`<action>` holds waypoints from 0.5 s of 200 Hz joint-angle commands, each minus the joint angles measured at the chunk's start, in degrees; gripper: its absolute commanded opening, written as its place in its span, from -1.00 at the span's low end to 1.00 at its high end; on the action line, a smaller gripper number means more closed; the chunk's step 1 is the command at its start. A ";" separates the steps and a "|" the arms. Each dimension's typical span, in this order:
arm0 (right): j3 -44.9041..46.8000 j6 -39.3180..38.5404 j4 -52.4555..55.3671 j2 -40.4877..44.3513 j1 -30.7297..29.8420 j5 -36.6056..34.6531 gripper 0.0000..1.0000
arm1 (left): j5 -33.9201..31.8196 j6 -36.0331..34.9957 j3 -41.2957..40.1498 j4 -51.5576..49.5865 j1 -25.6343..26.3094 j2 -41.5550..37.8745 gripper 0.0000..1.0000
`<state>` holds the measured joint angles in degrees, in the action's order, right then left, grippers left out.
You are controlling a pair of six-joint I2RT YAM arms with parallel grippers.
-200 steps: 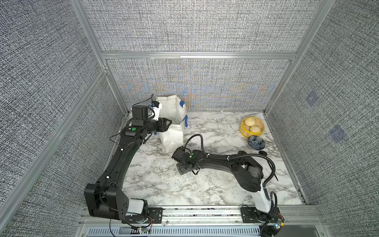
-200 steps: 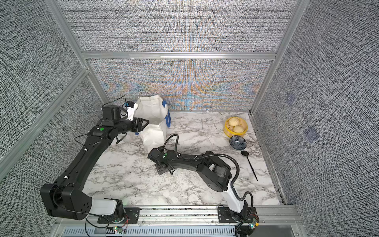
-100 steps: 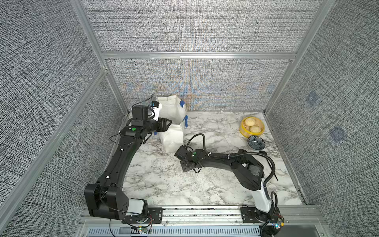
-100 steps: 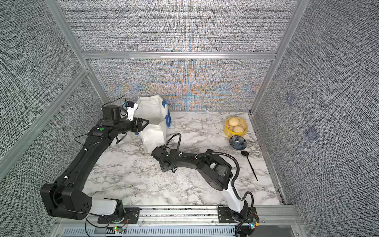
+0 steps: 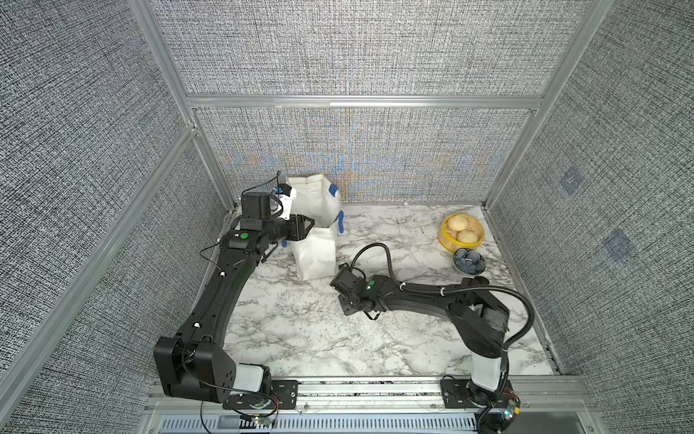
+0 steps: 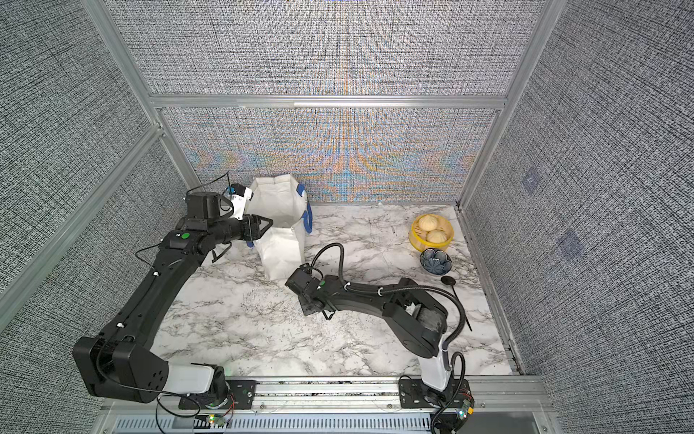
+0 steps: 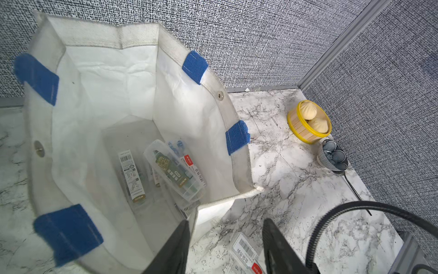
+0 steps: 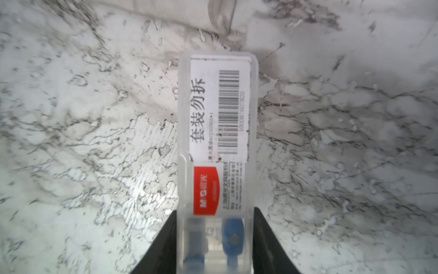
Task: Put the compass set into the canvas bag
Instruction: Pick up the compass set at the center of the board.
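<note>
Right wrist view has the compass set [image 8: 216, 142], a clear plastic case, clamped by its long sides in the right gripper [image 8: 215, 213]. It is down at the marble table [image 8: 94, 142], just beside the foot of the canvas bag [image 7: 213, 90] and not yet in it. From the left wrist, other clear cases [image 7: 174, 170] lie in the bag's bottom, and the left gripper [image 7: 226, 221] stands spread across its rim, pinching nothing. Lifting and dropping remain, I'd say. The case's white sticker [image 8: 220, 106] reads 套装勿拆 beside a barcode [image 8: 228, 111]; a red label [image 8: 205, 189] says M&G.
</note>
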<state>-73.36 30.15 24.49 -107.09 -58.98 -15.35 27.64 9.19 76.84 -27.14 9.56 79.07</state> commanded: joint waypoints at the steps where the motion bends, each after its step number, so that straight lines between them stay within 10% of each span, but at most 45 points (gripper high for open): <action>1: 4.19 -3.11 -7.44 4.99 0.35 -3.11 -0.27 | 1.97 -0.06 1.02 -0.24 0.23 -0.68 0.02; 100: 19.33 -10.26 -19.98 28.73 7.02 -4.06 -0.42 | -1.62 5.48 2.00 4.07 17.07 3.92 0.16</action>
<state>-55.18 22.06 7.68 -81.30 -53.15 -19.25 26.70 10.90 79.94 -27.86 24.43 81.38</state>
